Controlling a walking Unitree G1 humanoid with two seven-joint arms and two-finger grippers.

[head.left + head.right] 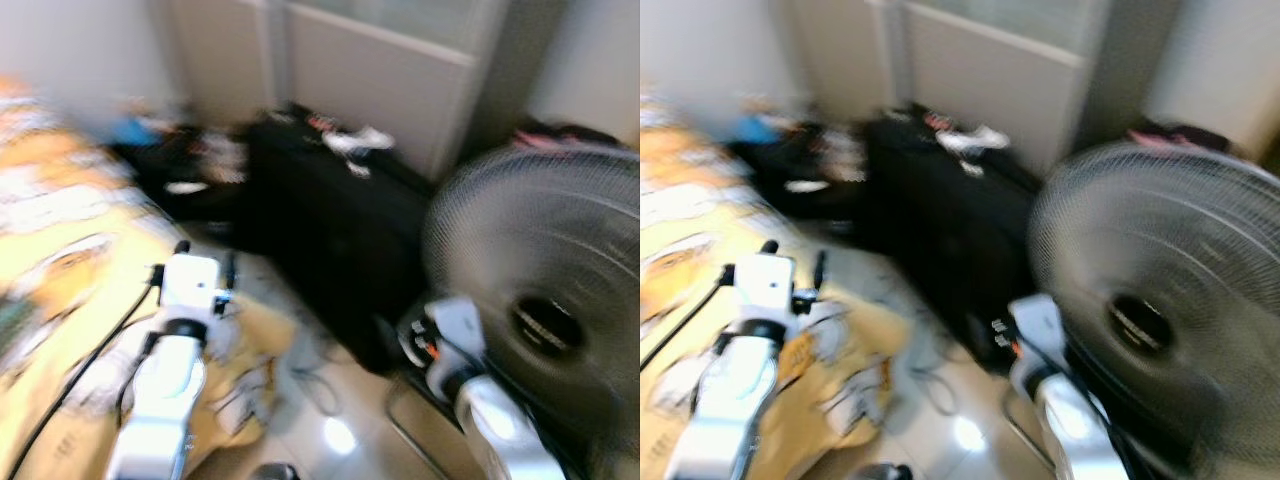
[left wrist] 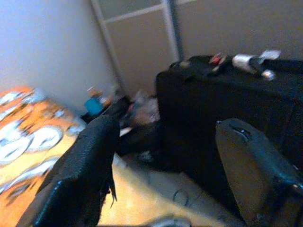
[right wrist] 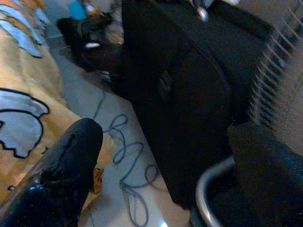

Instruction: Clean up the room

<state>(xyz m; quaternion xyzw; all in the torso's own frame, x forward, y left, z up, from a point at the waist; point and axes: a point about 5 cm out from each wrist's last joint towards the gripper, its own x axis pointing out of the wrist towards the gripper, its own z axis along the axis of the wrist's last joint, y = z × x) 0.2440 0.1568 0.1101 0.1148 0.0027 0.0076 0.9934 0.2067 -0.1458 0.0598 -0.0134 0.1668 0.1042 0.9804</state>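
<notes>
The clutter [image 1: 190, 160] lies heaped on the floor by the far wall, ahead and leftward beyond the black suitcase [image 1: 330, 230]; left gripper [image 2: 161, 161] looks nearer, fingers spread, empty; right gripper [image 3: 165, 175] likewise apart, by the fan [image 1: 540, 300].

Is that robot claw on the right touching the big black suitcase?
Apart. In the right wrist view, the right gripper has open jaws holding nothing, and pale floor with a looping cable lies between its fingers and the black suitcase beyond.
</notes>
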